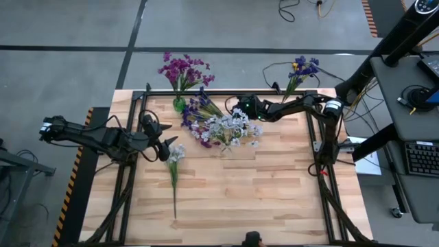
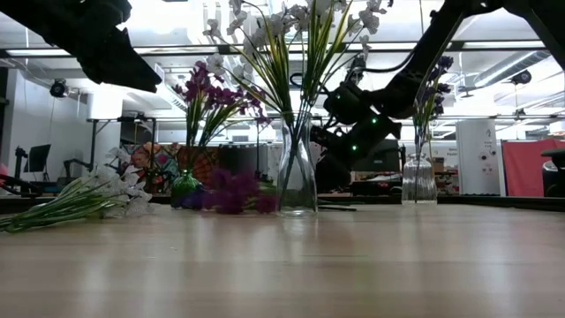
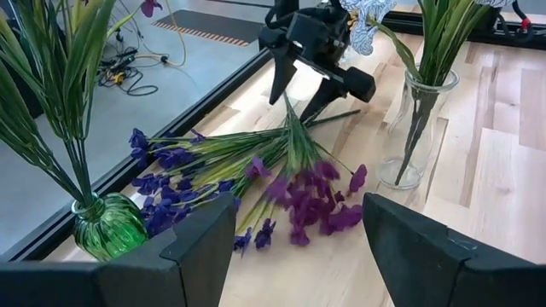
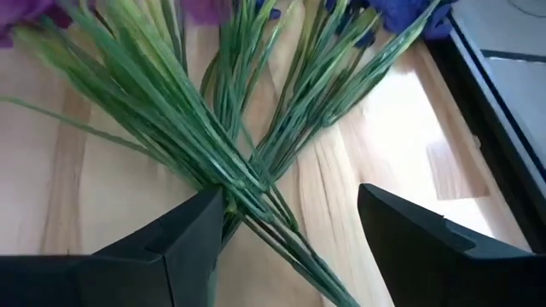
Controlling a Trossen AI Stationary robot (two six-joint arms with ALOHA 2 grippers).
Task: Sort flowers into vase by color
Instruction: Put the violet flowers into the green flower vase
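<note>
Loose flowers lie in a pile at the table's far middle: magenta sprays [image 3: 316, 200] and blue-violet sprays [image 3: 166, 183], their green stems [image 4: 230, 170] crossing. My right gripper [image 4: 290, 230] stands open over the stem ends, pointing slantwise down, one finger on each side of the crossing. My left gripper [image 3: 294, 256] hangs open above the table's left part, clear of everything. A white spray [image 1: 175, 156] lies flat near it. Magenta flowers stand in a green vase [image 1: 179, 104], white ones in a clear vase [image 2: 297, 177], and blue-violet ones in another clear vase [image 2: 418, 177]. My right gripper has the crossed stems [image 4: 243, 200] running close by one finger [image 4: 183, 243], and they pass out of sight beside it. I cannot tell whether the finger touches them. The stems lie flat on the table.
A black frame rail [image 1: 226, 92] runs along the table's far edge just behind the pile and vases. The near half of the wooden table [image 1: 240, 199] holds only the white spray's stem. Cables lie on the floor beyond.
</note>
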